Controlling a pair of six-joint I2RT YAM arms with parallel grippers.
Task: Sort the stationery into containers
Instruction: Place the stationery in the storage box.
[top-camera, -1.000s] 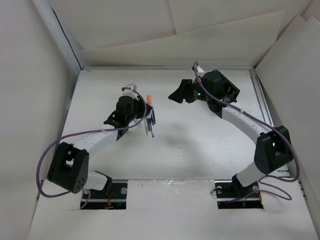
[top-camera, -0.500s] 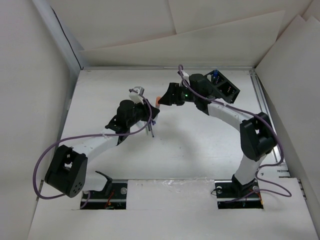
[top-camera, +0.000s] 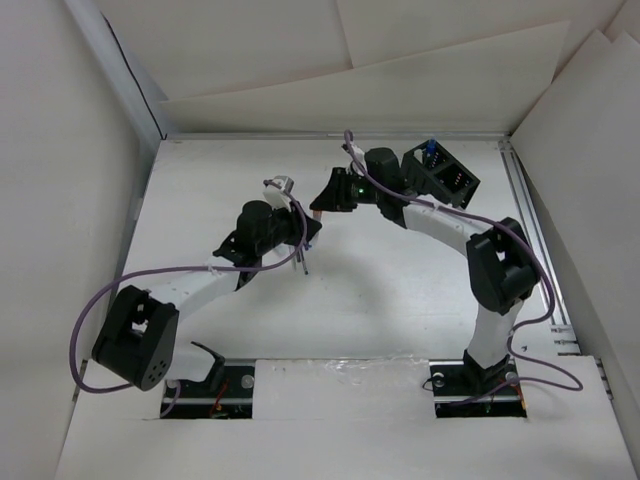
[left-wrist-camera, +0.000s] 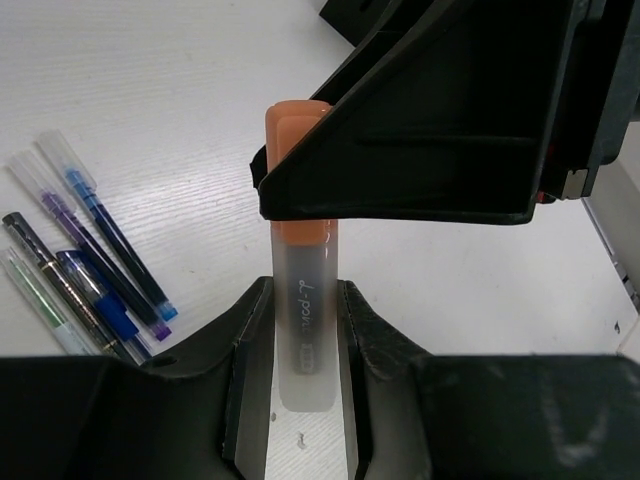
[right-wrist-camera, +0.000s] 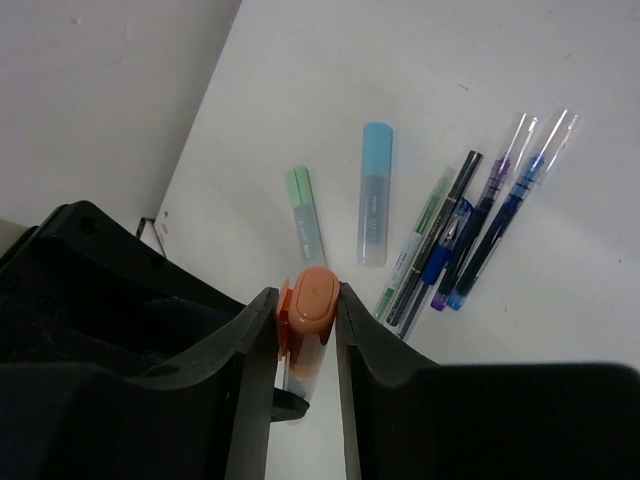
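Early days — left gripper (left-wrist-camera: 300, 300) pinches the orange highlighter (left-wrist-camera: 298, 240) by its barrel, right gripper (right-wrist-camera: 305, 298) clamps its cap, pens (right-wrist-camera: 483, 212) lie unsorted, far from the organizer (top-camera: 450, 178).

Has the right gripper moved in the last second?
Yes. The right gripper swung left, away from the black organizer, and now meets the left gripper at the orange-capped marker.
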